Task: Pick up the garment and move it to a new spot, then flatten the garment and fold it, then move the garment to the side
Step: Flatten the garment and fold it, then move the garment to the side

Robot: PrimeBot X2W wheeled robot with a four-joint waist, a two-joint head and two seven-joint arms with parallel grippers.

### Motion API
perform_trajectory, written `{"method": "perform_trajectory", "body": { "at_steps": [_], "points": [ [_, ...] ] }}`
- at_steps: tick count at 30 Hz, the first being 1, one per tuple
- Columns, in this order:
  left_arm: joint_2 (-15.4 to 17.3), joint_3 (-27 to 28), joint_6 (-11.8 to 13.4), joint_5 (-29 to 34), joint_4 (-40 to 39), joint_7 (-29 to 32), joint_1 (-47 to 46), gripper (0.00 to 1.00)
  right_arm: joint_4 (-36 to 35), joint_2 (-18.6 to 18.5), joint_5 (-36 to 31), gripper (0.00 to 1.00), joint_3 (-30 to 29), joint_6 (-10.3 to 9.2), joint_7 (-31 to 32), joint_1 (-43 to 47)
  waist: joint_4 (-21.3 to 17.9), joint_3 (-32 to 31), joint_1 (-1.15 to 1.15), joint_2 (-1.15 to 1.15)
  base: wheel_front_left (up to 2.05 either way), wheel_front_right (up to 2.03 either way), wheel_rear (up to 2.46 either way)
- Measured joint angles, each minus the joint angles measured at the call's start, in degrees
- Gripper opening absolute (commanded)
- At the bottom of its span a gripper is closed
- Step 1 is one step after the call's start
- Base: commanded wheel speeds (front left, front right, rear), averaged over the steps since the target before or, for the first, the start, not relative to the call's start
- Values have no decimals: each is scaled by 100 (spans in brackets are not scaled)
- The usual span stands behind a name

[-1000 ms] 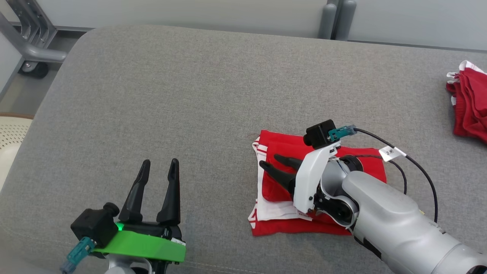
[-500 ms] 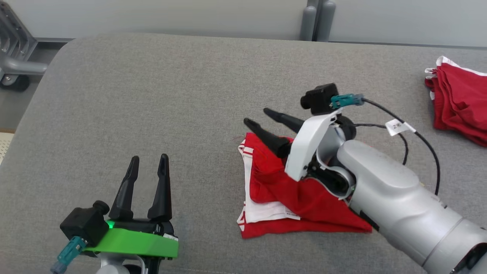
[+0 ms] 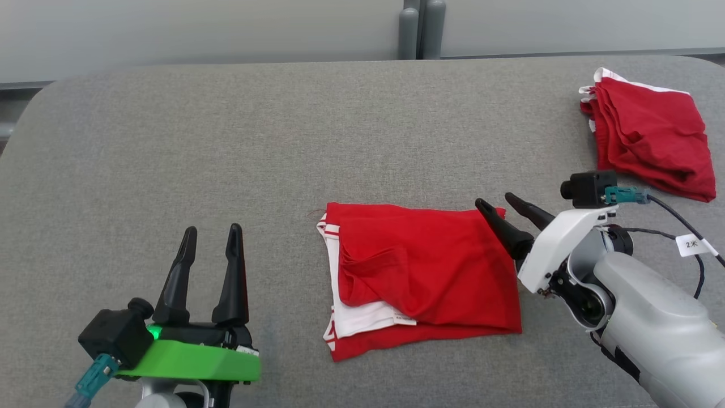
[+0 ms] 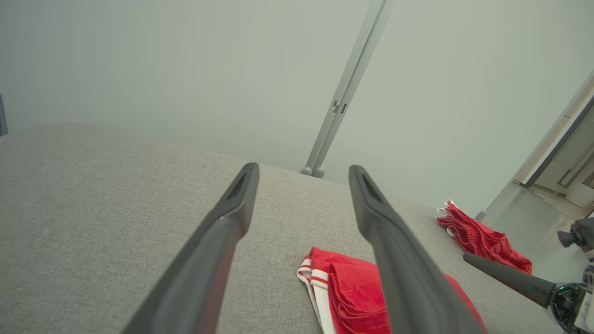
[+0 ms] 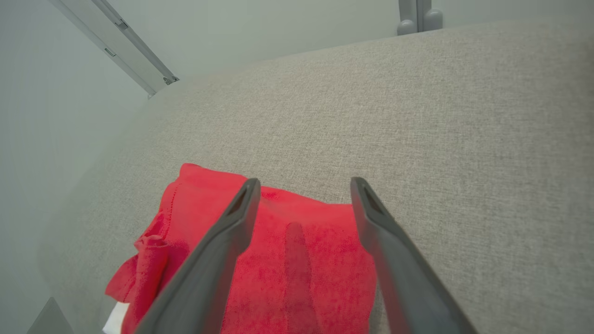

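Observation:
A red garment (image 3: 425, 272) with white striped trim lies folded on the grey cushion (image 3: 226, 158), slightly right of centre. It also appears in the left wrist view as the red garment (image 4: 343, 292) and beneath the right fingers as the red garment (image 5: 301, 260). My right gripper (image 3: 498, 207) stands open just off the garment's upper right corner, holding nothing. My left gripper (image 3: 212, 232) stands open and empty at the lower left, well clear of the cloth.
A second red garment (image 3: 645, 136) lies bunched at the cushion's far right, also visible as the second red garment (image 4: 482, 236). A grey post (image 3: 416, 28) rises behind the back edge. The cushion's rounded left corner drops off at the far left.
The right gripper opened, let go of the garment and drew back to the right. The garment still lies folded. The head camera has turned right.

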Motion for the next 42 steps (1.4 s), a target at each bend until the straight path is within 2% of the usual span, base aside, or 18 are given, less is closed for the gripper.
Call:
{"method": "perform_trajectory", "body": {
  "at_steps": [12, 23, 24, 25, 26, 31, 32, 34, 42],
  "points": [
    [0, -167, -35, 74, -77, 0, -12, 100, 100, -127, 354, 100, -19, 0, -27, 292, -257, 328, 0, 0, 0, 0, 0],
    [0, -156, -51, 73, 65, 0, -35, 100, -134, -142, 587, 100, 271, 0, 163, 410, 6, 462, 0, 0, 0, 0, 0],
    [0, -135, -51, 73, 62, 0, -35, 100, -156, -142, 593, 91, 291, 0, 194, 411, 20, 455, 0, 0, 0, 0, 0],
    [1, -126, -51, 73, 62, 0, -35, 100, -179, -143, 606, 58, 302, 0, 216, 413, 28, 448, 0, 0, 0, 0, 0],
    [0, -125, -51, 73, 62, 0, -35, 100, -194, -146, 627, 45, 310, 0, 226, 418, 33, 443, 0, 0, 0, 0, 0],
    [0, -111, -51, 73, 67, 0, -35, 100, -319, -146, 836, 16, 388, 0, 283, 488, 33, 414, 0, 0, 0, 0, 0],
    [0, -110, -51, 73, 69, 0, -35, 100, -335, -147, 847, 16, 407, 0, 288, 493, 30, 407, 0, 0, 0, 0, 0],
    [0, -110, -51, 73, 75, 0, -35, 100, -366, -149, 873, 0, 414, 0, 318, 495, 24, 393, 0, 0, 0, 0, 0],
    [-1, -29, -51, 73, 103, 0, -32, 100, -527, -297, 894, 0, 420, 0, 267, 477, -29, 322, 0, 0, 0, 0, 0]
  ]
}}
